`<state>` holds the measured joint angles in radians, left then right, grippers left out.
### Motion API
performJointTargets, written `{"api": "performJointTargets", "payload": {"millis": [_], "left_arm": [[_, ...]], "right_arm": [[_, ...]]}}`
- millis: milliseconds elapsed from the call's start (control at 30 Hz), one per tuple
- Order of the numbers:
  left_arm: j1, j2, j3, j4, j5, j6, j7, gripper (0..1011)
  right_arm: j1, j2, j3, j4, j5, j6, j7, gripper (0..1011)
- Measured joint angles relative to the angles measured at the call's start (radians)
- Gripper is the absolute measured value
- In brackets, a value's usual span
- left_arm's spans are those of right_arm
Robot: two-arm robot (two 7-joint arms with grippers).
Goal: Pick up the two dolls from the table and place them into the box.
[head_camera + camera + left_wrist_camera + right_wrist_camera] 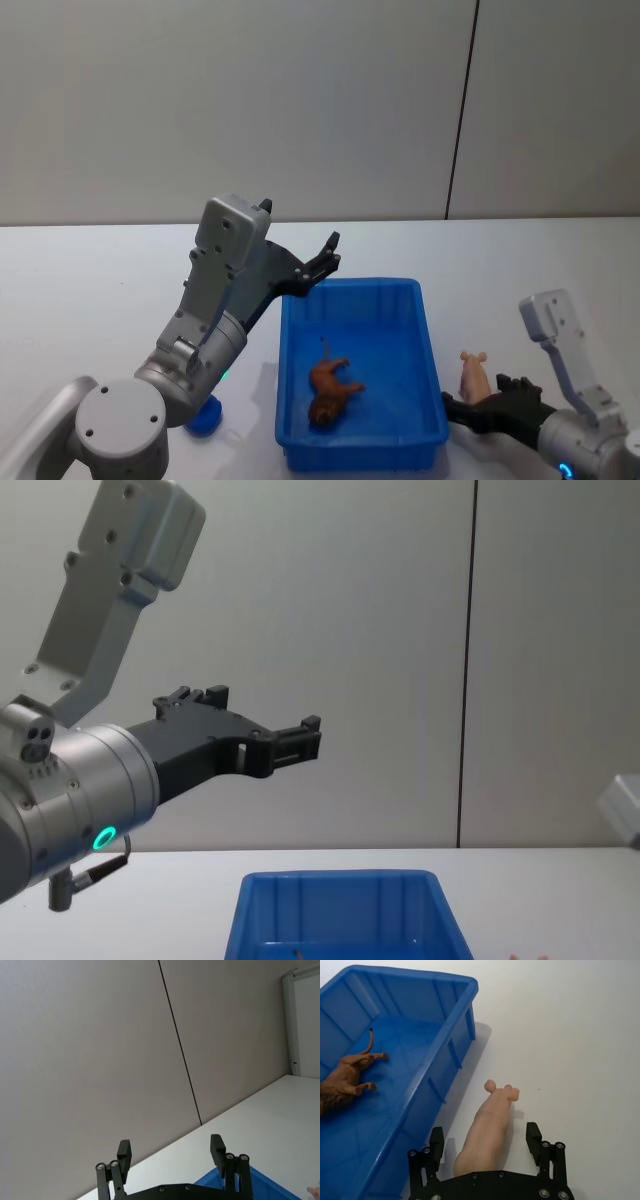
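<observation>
Table bears the pink doll, flanked by my spread right gripper; brown doll lies in the box; left gripper spread, aloft.

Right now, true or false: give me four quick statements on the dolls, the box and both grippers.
1. The brown doll lies inside the box. True.
2. The pink doll is in the box too. False: it lies on the table, right of the box.
3. The right gripper is open, with a finger on either side of the pink doll. True.
4. The left gripper holds a doll. False: it is open and empty, raised above the table.
</observation>
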<state>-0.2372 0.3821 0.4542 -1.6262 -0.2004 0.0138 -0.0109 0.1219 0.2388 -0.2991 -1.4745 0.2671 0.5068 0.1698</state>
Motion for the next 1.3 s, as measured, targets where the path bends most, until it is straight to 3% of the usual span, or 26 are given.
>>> {"api": "performJointTargets", "payload": {"millis": [267,867,1300], "left_arm": [[0.0,0.0,0.0,0.0,0.0,0.0,0.0,1001],[0.0,0.0,0.0,0.0,0.0,0.0,0.0,1001],[0.0,0.0,0.0,0.0,0.0,0.0,0.0,1001]], "right_arm": [[0.019,-0.018,-0.01,0.037,-0.009,0.002,0.004,889],[0.031,-0.029,-0.015,0.061,-0.019,-0.008,0.013,351],[0.012,-0.007,0.002,0.013,-0.036,-0.09,-0.009,348]]}}
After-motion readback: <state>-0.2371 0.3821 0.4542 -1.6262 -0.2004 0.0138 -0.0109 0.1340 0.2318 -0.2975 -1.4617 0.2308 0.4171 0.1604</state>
